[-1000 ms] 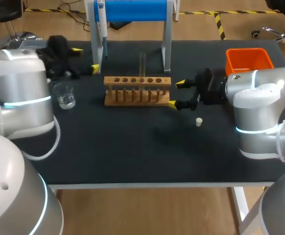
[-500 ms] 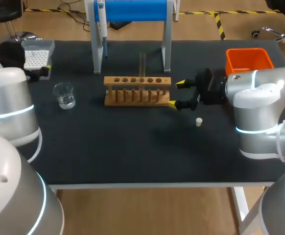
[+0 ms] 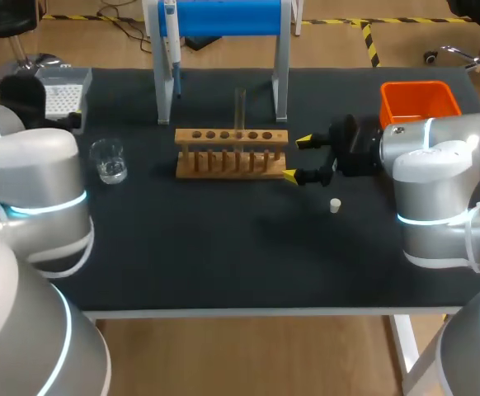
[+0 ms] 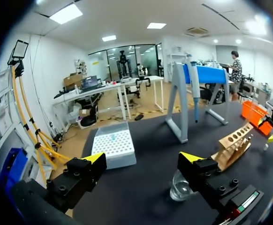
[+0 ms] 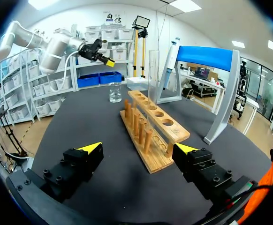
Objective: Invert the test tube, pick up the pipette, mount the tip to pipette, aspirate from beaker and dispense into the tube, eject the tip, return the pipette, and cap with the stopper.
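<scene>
Beside tip box [image 3: 63,87], holding left tool [image 4: 142,159] open; holding right tool [image 5: 139,149] open at rack's [image 3: 232,153] 3 o'clock. Judging pipette [image 3: 172,48] next, hanging at rack's 11 o'clock: gripping body squarely, lifting clear of stand [image 3: 223,16].

one of each is counted: rack [image 3: 232,153], tube [image 3: 240,106], beaker [image 3: 108,160], pipette [image 3: 171,41], stand [image 3: 223,16], tip box [image 3: 63,87], stopper [image 3: 336,205], and bin [image 3: 418,101] at upper right.

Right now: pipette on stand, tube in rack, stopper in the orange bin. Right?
Not the stopper: it lies on the mat beside the right gripper, outside the bin, per the head view. Pipette on stand and tube in rack are right.
</scene>
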`<state>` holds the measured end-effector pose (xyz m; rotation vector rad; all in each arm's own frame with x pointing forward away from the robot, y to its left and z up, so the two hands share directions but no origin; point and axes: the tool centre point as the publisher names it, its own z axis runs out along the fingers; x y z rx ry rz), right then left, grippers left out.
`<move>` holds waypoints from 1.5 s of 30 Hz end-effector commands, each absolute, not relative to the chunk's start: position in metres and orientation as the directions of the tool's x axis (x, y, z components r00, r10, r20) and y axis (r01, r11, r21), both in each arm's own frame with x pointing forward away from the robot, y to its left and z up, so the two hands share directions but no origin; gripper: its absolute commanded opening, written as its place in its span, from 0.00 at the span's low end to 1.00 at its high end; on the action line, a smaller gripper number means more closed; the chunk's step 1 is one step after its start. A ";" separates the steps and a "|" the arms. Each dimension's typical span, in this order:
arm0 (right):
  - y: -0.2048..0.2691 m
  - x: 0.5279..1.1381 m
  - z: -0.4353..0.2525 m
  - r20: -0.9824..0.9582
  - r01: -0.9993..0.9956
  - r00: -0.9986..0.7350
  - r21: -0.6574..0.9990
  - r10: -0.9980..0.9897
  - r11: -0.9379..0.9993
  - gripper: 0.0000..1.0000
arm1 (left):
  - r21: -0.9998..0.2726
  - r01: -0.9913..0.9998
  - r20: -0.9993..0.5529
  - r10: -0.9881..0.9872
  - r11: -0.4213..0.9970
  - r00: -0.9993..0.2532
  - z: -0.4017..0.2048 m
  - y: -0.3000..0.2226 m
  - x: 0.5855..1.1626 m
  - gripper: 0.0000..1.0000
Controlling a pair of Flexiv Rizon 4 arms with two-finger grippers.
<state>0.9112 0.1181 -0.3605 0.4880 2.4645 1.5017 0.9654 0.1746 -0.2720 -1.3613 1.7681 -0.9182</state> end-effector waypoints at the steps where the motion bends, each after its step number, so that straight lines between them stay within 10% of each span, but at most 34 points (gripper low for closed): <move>1: 0.117 0.911 -0.361 -0.011 0.167 -0.922 0.891 0.387 0.423 1.00 | -0.865 -0.465 -0.134 -0.979 0.190 -0.151 -0.276 0.171 0.967 1.00; 45: 0.117 0.911 -0.361 -0.011 0.167 -0.922 0.891 0.387 0.423 1.00 | -0.770 -0.634 0.006 -0.994 0.066 -0.111 -0.328 0.236 1.073 1.00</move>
